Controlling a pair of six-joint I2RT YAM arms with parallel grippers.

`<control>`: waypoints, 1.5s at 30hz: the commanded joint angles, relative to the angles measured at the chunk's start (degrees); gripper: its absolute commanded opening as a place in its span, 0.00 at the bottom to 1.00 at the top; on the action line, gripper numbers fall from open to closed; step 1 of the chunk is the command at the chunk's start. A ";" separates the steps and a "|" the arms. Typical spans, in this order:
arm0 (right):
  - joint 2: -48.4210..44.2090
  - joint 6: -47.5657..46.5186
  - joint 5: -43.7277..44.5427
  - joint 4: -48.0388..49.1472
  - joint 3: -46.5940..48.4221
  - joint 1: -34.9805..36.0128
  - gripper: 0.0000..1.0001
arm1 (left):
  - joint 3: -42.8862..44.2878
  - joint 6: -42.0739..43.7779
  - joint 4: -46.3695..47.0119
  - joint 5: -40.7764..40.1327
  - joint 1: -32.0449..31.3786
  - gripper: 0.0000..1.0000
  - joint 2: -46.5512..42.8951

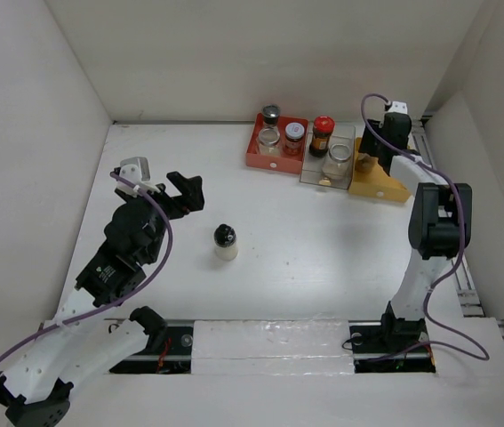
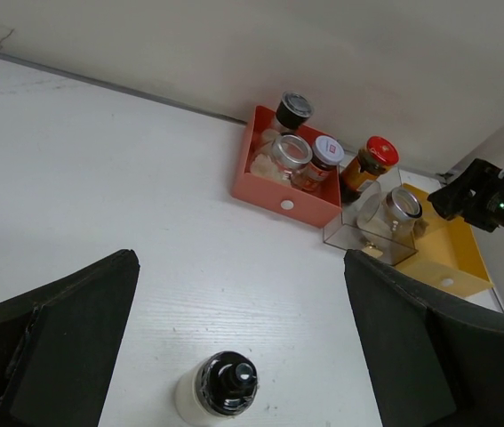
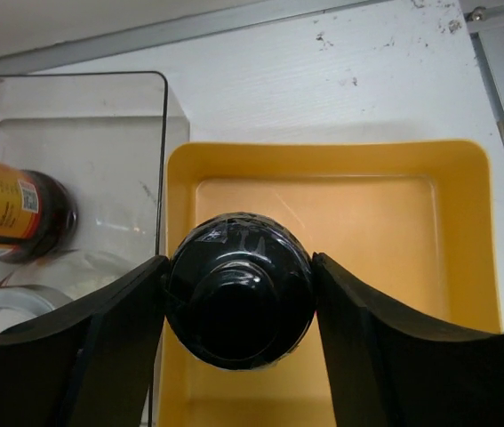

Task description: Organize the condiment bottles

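Observation:
A black-domed shaker [image 1: 225, 242] with a white body stands alone on the table, and also shows in the left wrist view [image 2: 219, 389]. My left gripper [image 1: 183, 194] is open and empty to the shaker's left, its fingers spread wide [image 2: 241, 260]. My right gripper [image 1: 369, 162] is shut on a second black-domed shaker [image 3: 238, 301] over the yellow tray [image 1: 385, 187]. The red tray [image 1: 253, 153] holds three jars: a black-lidded one [image 1: 271, 114], a clear one [image 1: 269, 139] and a white-capped one [image 1: 294, 133]. The clear tray [image 1: 309, 176] holds a red-lidded brown bottle [image 1: 323, 135] and a silver-lidded jar [image 1: 338, 160].
The three trays stand side by side along the back wall at the right. White walls close in the table on the left, back and right. A metal rail [image 1: 465, 267] runs along the right edge.

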 commanded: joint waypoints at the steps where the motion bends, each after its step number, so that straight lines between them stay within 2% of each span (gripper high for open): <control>1: -1.28 0.55 -1.12 2.29 2.78 0.07 0.71 | -0.40 0.51 2.32 -0.44 0.07 0.97 0.02; 4: -1.98 0.55 -1.12 1.76 2.26 0.07 0.82 | -0.40 0.51 2.32 -0.44 0.07 0.97 0.02; 6: -3.91 0.55 -0.59 1.76 2.25 0.07 0.86 | -0.40 0.51 2.32 -0.44 0.07 0.97 0.02; 9: -8.39 0.55 -0.59 1.24 1.47 0.07 0.87 | -0.40 0.51 2.32 -0.44 0.07 0.97 0.02; 13: -18.40 -0.86 -1.11 1.23 -2.84 4.01 0.86 | -0.40 0.51 2.32 -0.44 0.07 0.97 0.02; 15: -24.10 -2.44 -4.35 3.42 -7.73 9.10 0.77 | 0.13 0.51 2.32 -0.44 0.07 0.98 0.02; 16: -25.61 -3.23 -6.98 6.04 -9.60 11.12 0.68 | 0.13 0.51 2.32 -0.44 0.07 0.98 0.02; 17: -26.76 -3.76 -11.62 7.81 -11.62 16.01 0.55 | 0.13 0.51 2.32 -0.44 0.07 0.98 0.02; 18: -27.55 -3.76 -14.01 9.65 -15.46 18.67 0.37 | 0.13 0.51 2.32 -0.44 0.07 0.98 0.02; 20: -28.09 -5.42 -17.27 11.60 -18.04 24.21 0.35 | 0.13 0.51 2.32 -0.44 0.07 0.98 0.02; 21: -28.09 -5.95 -18.77 11.60 -18.83 29.89 0.43 | 0.13 0.51 2.32 -1.22 0.07 0.98 0.02; 24: -28.09 -9.37 -20.97 10.20 -22.00 40.01 0.70 | 0.13 0.51 2.32 -1.23 0.07 1.00 -0.51; 25: -28.70 -10.52 -20.98 9.59 -23.66 42.23 0.85 | 0.13 0.51 2.32 -1.23 0.07 1.00 -0.51; 28: -30.37 -12.02 -20.98 9.58 -26.74 47.68 0.99 | 0.13 0.51 2.32 -1.23 0.07 1.00 -0.51; 33: -24.34 -12.54 -25.11 8.88 -27.11 50.07 0.99 | 0.13 0.51 2.31 -0.71 0.07 1.00 -0.51; 38: -17.81 -14.04 -25.11 8.35 -21.14 53.50 0.99 | 0.13 0.51 1.79 -0.71 0.07 1.00 0.02; 45: -12.71 -14.57 -26.95 8.35 -14.98 54.03 0.99 | 0.13 0.51 1.79 -0.71 0.07 1.00 -0.51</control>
